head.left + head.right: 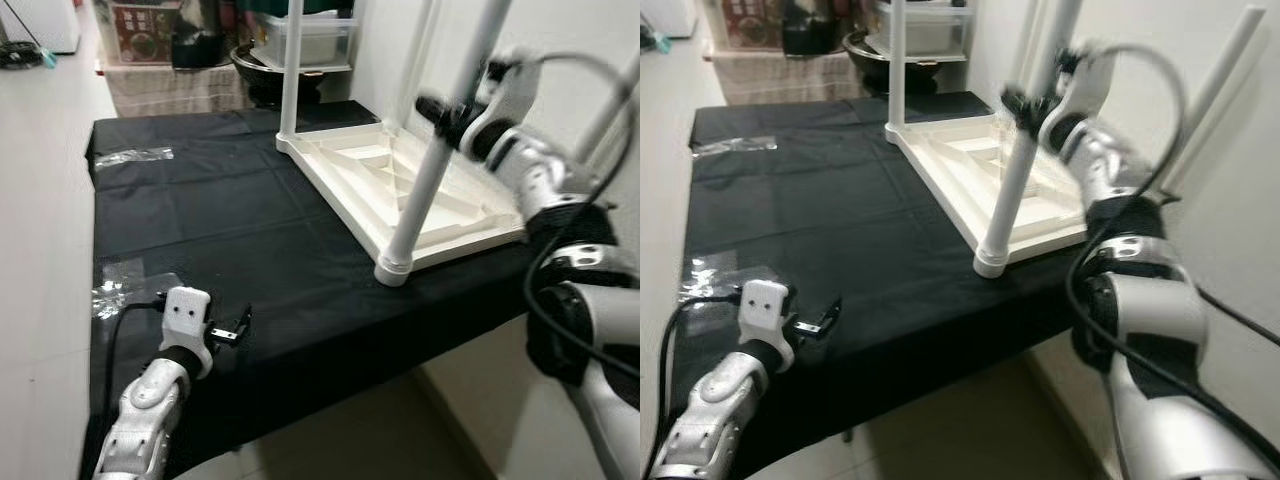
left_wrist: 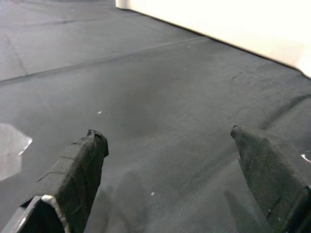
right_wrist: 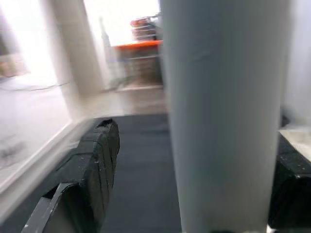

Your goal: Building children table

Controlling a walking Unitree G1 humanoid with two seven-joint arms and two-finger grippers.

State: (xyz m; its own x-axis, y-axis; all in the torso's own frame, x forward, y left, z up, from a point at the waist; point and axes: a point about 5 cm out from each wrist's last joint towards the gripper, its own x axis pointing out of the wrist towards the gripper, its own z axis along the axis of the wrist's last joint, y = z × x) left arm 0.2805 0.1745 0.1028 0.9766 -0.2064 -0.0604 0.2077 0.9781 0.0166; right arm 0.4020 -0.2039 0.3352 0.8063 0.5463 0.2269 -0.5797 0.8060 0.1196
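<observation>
- On the black cloth [image 1: 230,240] that covers the work surface lies the white tabletop [image 1: 400,195], upside down with its ribbed underside facing up, at the far right part of the cloth near the wall; upright white legs stand in its corners
- At the near corner of the tabletop stands the near leg [image 1: 425,180], tilted slightly, its foot seated in the corner socket at the cloth's right edge; the far-left leg [image 1: 291,70] stands at the next corner along the tabletop's left edge
- The right gripper [image 1: 447,112] is raised beside the near leg partway up; its fingers [image 3: 95,165] sit on either side of the tube, spread wide enough to straddle it, and whether they press on it cannot be told
- The left gripper [image 1: 236,328] rests low over the cloth's near left part, well apart from the tabletop; its fingers [image 2: 77,174] are spread wide with nothing between them
- Clear plastic wrap [image 1: 130,156] lies on the cloth's far left
</observation>
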